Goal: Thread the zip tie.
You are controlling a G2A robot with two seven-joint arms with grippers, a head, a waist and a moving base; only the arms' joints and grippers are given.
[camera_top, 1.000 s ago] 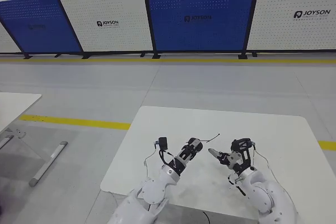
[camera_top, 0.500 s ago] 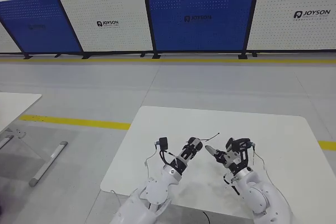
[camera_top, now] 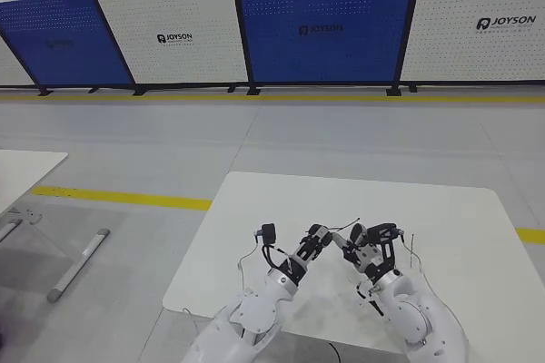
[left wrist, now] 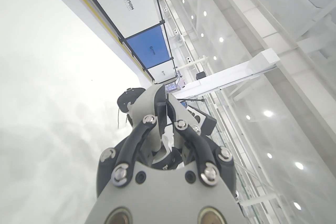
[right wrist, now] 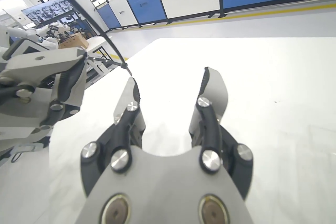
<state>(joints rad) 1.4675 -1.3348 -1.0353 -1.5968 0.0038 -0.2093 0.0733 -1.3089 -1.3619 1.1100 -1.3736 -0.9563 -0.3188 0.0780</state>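
Two grippers meet nose to nose over the middle of the table (camera_top: 454, 213). From where I stand, the left gripper (left wrist: 164, 95) is pinched tight on the zip tie (right wrist: 124, 67), a thin black strap that pokes out past its tips toward 1 o'clock in the top view (camera_top: 348, 221). The right gripper (right wrist: 170, 83) sits at the left one's 3 o'clock, jaws spread wide and holding nothing. The tie's small head hangs right beside one of its fingers; whether they touch I cannot tell.

That tie looks feather-light, springy and slick. I'd guess it bows and flicks at the least nudge and slides through a loose pinch. The safest hold is probably flat across the strap and close to the end being fed, so only a short, stiff stub is left to aim.

Under them the table is plain white and matte, with a few faint smudges. Beyond it lies a pale grey floor (camera_top: 363, 136) crossed by a yellow line (camera_top: 118, 197). Blue and white panels (camera_top: 327, 41) stand at 12 o'clock, and a second table (camera_top: 18, 172) sits at 9 o'clock.
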